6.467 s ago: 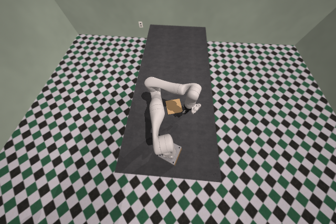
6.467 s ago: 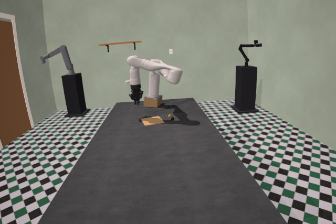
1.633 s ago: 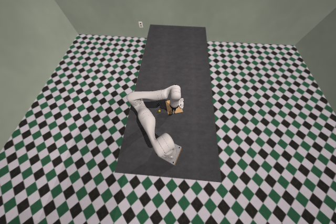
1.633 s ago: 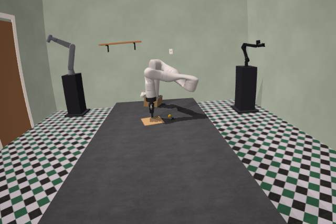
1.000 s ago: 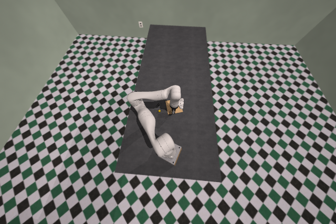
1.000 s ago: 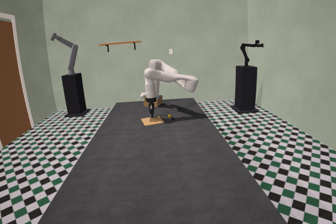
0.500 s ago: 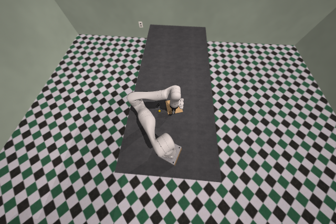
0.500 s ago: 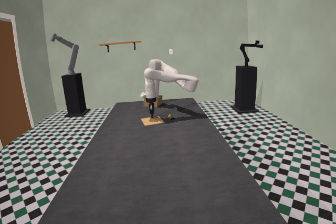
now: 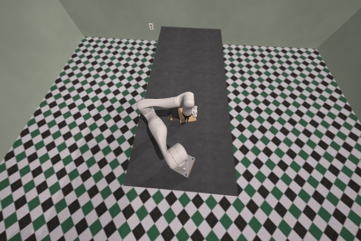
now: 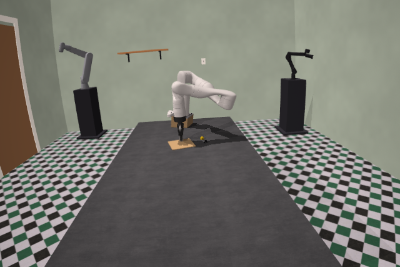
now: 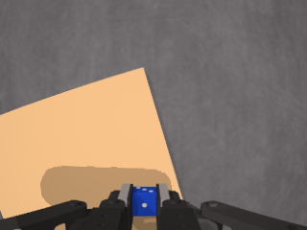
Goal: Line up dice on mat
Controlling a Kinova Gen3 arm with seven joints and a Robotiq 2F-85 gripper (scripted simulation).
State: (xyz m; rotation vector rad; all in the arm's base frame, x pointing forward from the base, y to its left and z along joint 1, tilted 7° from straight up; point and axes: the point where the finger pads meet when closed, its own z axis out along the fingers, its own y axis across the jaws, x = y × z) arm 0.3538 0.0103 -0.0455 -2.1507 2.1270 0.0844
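My gripper (image 9: 186, 121) (image 10: 181, 139) (image 11: 144, 197) points down over the mat and is shut on a blue die (image 11: 145, 207). The larger visible face of the blue die shows one white pip; a narrow strip of another face shows several. The tan mat (image 9: 192, 119) (image 10: 174, 146) (image 11: 96, 129) lies flat. The blue die's gap to the mat is hard to judge. A yellow die (image 9: 171, 119) (image 10: 202, 137) and a black die (image 9: 170, 113) (image 10: 205, 141) sit off the mat, on the side left of it in the top view. Their pips are too small to read.
The dark table (image 9: 189, 57) (image 10: 194, 209) bears everything. The robot's base plate (image 9: 190, 166) stands near the table's front end in the top view. The forearm (image 9: 161, 103) arches over the table beyond the two loose dice. The arm's shadow falls around them.
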